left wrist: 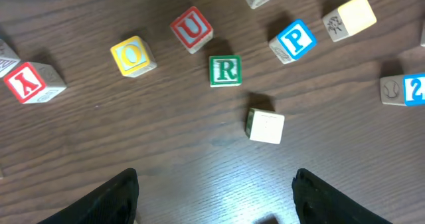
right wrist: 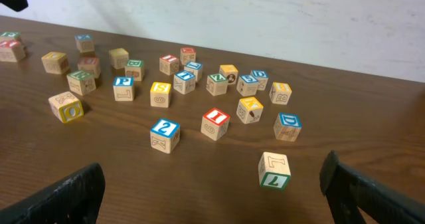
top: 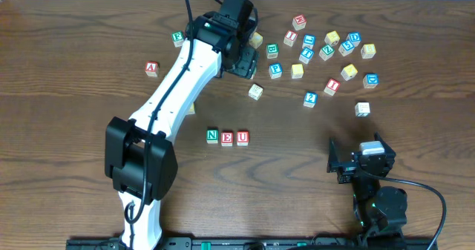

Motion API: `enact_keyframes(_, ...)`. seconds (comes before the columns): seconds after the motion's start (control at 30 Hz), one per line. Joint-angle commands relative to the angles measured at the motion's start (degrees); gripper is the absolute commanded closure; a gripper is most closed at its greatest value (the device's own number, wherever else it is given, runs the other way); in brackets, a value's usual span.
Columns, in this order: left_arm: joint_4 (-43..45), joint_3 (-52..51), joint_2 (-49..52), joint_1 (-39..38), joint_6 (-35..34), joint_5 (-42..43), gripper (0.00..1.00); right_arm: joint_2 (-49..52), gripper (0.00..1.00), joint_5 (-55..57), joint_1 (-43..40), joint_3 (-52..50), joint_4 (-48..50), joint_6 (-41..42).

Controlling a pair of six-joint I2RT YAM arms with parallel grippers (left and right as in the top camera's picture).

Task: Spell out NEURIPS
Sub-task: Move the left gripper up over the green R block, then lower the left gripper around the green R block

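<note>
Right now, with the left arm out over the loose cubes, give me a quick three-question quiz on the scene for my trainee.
1. Multiple choice: which letters does the row begun mid-table show?
A) N E U
B) N E U R
C) N E
2. True or false: the left gripper is shut on the green R cube.
3. Short answer: in the left wrist view, what colour is the letter face of the P cube?

Key
1. A.
2. False. The left gripper is open and empty, and the green R cube lies loose on the table ahead of it.
3. Blue.
</note>
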Motion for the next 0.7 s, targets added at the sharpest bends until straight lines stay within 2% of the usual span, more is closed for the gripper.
enact_keyframes(0.0,-0.04,1.73,1.4,-0.48,2.01,0.76,0.27,-0.24,0.01,-0.15,-0.31,-0.04,-0.24,0.24)
enact_keyframes(0.67,6.01,1.7,7.93,-4.2,2.16,0.7,0.28,-0.24,0.01,-0.15,-0.31,-0.04,-0.24,0.24)
